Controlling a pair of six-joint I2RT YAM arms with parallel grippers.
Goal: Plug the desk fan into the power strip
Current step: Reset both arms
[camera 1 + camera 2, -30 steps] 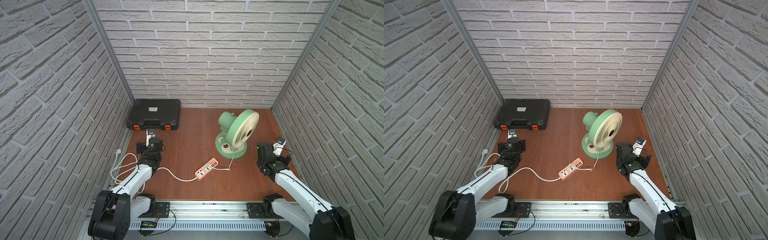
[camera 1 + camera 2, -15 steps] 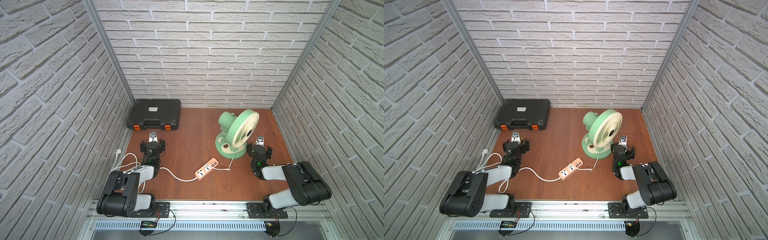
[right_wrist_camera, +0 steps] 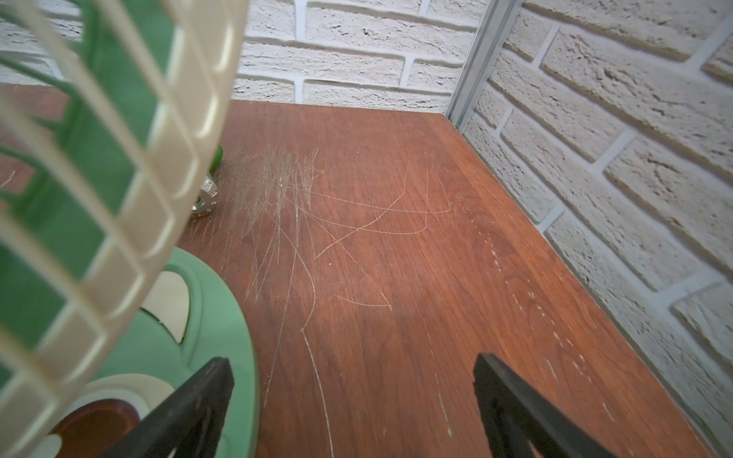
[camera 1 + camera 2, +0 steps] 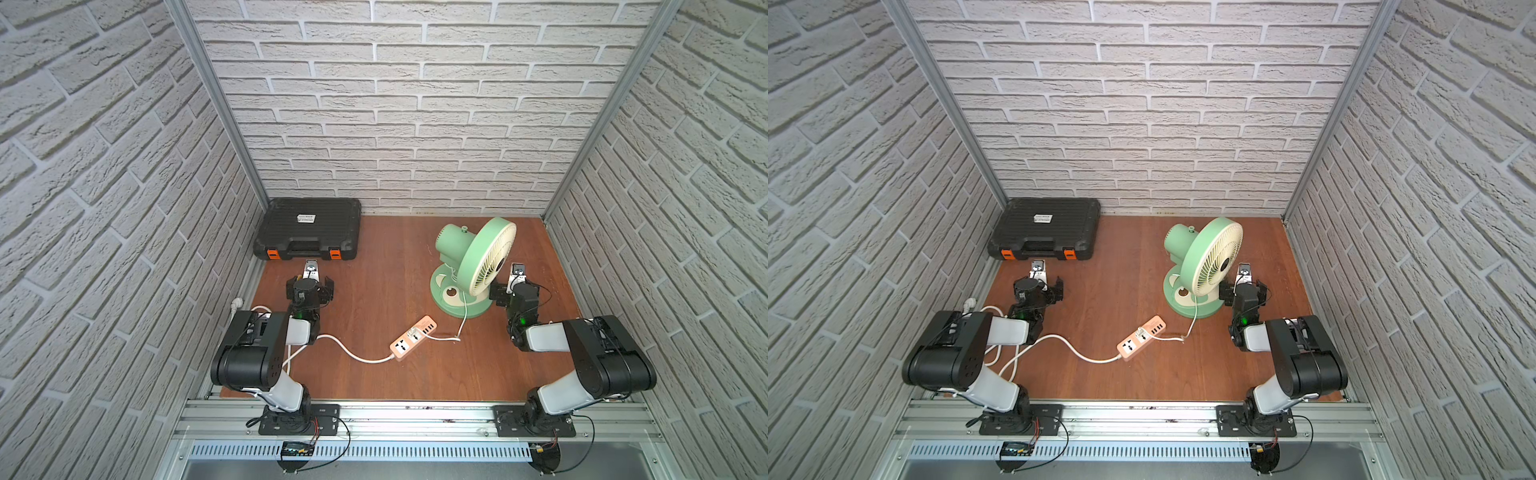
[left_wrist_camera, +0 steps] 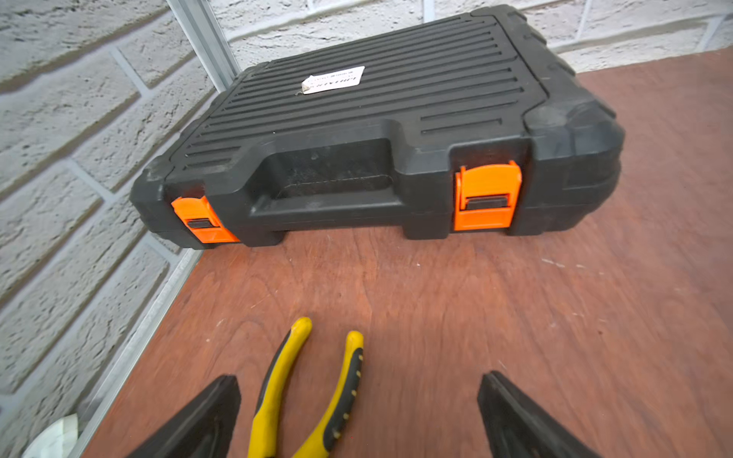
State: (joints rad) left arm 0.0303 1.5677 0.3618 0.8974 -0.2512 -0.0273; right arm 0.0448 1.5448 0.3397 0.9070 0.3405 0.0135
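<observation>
Desk fan (image 4: 484, 266) plugged into pwr strip (image 4: 402, 347).

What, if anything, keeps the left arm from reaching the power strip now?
Likely nothing, so probably yes: the left claw is open and empty, and only bare table lies toward the power strip.

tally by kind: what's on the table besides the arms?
desk fan: 1
power strip: 1
black toolcase: 1
yellow-handled pliers: 1
small silver piece beside the fan's base, cannot tell what it is: 1
Total: 5
</observation>
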